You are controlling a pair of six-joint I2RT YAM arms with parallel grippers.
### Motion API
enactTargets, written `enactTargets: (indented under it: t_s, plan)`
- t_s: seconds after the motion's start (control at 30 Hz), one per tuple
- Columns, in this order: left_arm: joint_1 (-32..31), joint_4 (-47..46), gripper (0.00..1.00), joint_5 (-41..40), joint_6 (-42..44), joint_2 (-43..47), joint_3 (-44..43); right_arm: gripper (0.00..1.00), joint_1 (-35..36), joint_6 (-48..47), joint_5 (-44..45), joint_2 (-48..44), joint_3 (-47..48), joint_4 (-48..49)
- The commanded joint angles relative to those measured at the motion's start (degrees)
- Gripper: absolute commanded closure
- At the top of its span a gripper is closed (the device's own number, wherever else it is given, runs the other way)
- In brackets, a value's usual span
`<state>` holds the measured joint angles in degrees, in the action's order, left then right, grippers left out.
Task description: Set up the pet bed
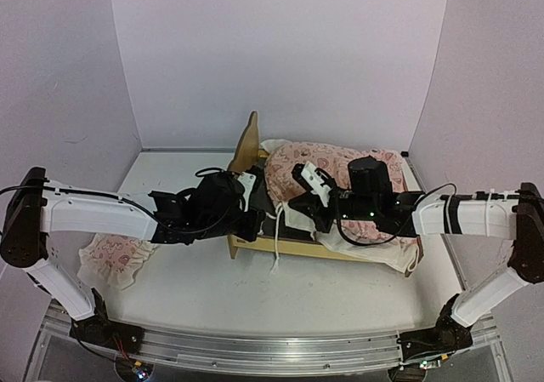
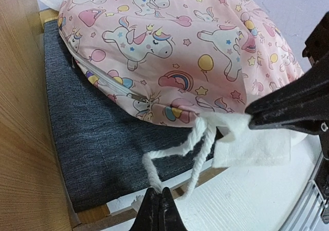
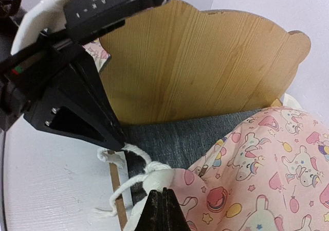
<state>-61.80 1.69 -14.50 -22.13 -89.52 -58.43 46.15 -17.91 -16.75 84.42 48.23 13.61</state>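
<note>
Your left gripper (image 2: 159, 195) has its fingers pressed together on the loop of white cord (image 2: 177, 151) hanging from a corner of the pink unicorn-print cushion (image 2: 169, 46), and your right gripper (image 3: 162, 195) is clamped on the white ruffle (image 2: 252, 138) at that same corner. You see the pet bed (image 1: 248, 148) on the table (image 1: 170, 178) between both arms, its grey mattress pad (image 2: 87, 133) under the bunched cushion. Your small pink pillow (image 1: 115, 259) lies well apart, beside the left arm.
</note>
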Motion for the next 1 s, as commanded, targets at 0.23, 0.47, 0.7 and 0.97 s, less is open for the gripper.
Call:
enactTargets:
  t_s: [0.23,0.47,0.7,0.97]
  plan:
    - [0.02,0.18,1.00,-4.10,-2.18,-6.54,-8.33,1.00,0.15,3.16,-3.13,-3.26,-1.83,1.59]
    - [0.09,0.30,1.00,-4.01,3.42,-9.61,-9.06,1.00,0.11,3.23,-3.09,-3.80,-2.35,2.13]
    - [0.10,-2.84,1.00,-7.75,8.43,-9.05,-5.66,1.00,0.13,3.58,-3.37,-2.99,-2.44,2.89]
    - [0.53,-8.55,1.00,-8.63,17.31,-10.22,-6.29,1.00,0.13,3.24,-2.89,-3.94,-3.08,2.82]
